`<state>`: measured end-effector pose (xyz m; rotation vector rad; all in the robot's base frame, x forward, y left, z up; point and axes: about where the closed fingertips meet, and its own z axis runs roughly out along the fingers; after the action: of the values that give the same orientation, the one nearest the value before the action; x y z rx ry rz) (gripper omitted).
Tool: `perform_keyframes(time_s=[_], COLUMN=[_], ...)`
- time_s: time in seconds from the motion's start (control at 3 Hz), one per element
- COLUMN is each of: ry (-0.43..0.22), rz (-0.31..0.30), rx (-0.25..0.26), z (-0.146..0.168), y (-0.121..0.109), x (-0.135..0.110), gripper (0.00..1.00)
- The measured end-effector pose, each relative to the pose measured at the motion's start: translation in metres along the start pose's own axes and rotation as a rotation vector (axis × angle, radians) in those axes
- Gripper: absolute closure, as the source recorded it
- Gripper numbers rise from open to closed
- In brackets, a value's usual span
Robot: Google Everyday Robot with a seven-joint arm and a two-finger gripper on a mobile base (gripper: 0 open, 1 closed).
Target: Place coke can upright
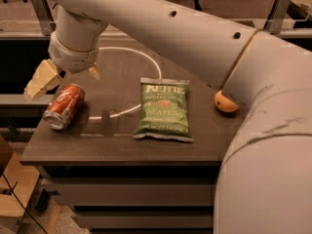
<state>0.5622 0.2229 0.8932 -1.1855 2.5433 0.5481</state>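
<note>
The coke can (pixel 64 106) lies on its side near the left edge of the dark table (pixel 117 145), its silver end facing the front left. My gripper (pixel 68 79) hangs just above and behind the can, not touching it. Its two cream fingers are spread apart, one finger (pixel 42 80) to the left over the table's edge, the other small fingertip (pixel 95 72) to the right. Nothing is between them.
A green jalapeño chip bag (pixel 164 109) lies flat in the middle of the table. An orange fruit (pixel 225 103) sits at the right, partly behind my arm (pixel 195 33). A white circle line (pixel 146 62) is marked on the tabletop.
</note>
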Motion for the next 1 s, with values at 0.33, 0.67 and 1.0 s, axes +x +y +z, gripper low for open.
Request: perform_keyframes(time_s=[0.33, 0.67, 1.0], ry=[0.023, 0.065, 0.109], rz=[0.053, 0.122, 0.168], rx=[0.024, 0.078, 0.137], z=[0.011, 0.027, 0.040], y=[-0.001, -0.004, -0.006], x=[0.002, 0.004, 0.004], gripper=[0.00, 0.00, 0.00])
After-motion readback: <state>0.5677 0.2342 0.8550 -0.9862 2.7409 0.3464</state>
